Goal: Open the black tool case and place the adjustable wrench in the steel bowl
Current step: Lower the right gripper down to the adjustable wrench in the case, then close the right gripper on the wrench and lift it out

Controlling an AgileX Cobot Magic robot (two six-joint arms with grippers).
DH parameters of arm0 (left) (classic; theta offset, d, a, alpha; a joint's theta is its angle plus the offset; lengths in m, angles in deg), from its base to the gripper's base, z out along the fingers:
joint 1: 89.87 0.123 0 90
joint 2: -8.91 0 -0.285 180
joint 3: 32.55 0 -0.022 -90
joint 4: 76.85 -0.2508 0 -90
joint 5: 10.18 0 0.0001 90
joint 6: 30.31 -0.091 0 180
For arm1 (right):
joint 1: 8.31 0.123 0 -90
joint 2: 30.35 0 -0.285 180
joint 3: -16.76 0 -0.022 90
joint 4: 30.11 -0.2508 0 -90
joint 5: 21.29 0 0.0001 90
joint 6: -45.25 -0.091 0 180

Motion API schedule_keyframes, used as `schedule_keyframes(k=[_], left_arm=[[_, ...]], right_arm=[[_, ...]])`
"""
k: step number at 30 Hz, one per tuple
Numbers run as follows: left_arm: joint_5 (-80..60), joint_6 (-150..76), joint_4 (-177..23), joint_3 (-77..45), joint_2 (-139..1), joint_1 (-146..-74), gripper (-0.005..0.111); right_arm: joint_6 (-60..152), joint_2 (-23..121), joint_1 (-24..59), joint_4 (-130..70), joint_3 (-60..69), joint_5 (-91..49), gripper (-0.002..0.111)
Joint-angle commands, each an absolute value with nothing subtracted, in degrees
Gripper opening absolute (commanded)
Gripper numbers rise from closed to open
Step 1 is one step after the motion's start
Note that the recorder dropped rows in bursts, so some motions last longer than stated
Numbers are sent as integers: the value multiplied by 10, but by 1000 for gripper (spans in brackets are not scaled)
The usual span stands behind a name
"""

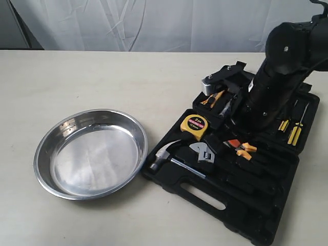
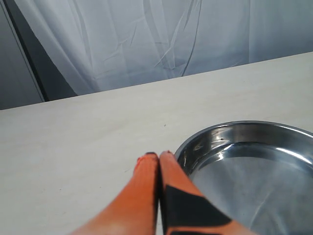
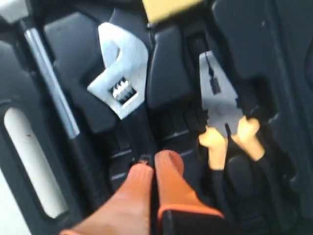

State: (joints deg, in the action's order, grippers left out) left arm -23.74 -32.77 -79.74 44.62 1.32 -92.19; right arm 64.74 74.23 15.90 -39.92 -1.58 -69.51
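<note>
Exterior view: the tool case (image 1: 246, 210) lies open on the counter (image 1: 102, 77), just right of the bowl (image 1: 38, 154). The wrench (image 1: 204, 152) sits in the case between the hammer (image 1: 163, 155) and the pliers (image 1: 242, 149).

Left wrist view: the left fingers (image 2: 146, 171) are pressed together, holding nothing, beside the bowl rim.

Right wrist view: the right fingers (image 3: 168, 166) are pressed together, holding nothing, with their tips at the wrench's black handle.

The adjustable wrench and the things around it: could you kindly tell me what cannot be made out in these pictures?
1. adjustable wrench handle: in the exterior view it is lost against the black tool case beneath the right arm. In the right wrist view it is partly behind the right tool.
2. tape measure: right wrist view, blurred and cut off by the picture's edge.
3. screwdrivers: exterior view, too small to tell their tips.
</note>
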Motion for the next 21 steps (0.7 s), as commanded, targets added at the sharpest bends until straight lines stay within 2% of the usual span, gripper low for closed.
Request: schedule_keyframes(k=[1, 3, 4, 7, 21], left_arm=[[-239, -325, -795, 447, 11, -923, 0], [-239, -325, -795, 447, 11, -923, 0], [-239, -325, -795, 447, 11, -923, 0], [-239, -325, -795, 447, 11, -923, 0], [-239, -325, -795, 447, 11, -923, 0]], right_arm=[[762, 777, 158, -445, -13, -682, 27], [763, 802, 158, -427, -13, -690, 45], [763, 809, 158, -425, -13, -695, 48], [763, 837, 158, -422, -13, -689, 45], [765, 906, 158, -412, -13, -675, 43]])
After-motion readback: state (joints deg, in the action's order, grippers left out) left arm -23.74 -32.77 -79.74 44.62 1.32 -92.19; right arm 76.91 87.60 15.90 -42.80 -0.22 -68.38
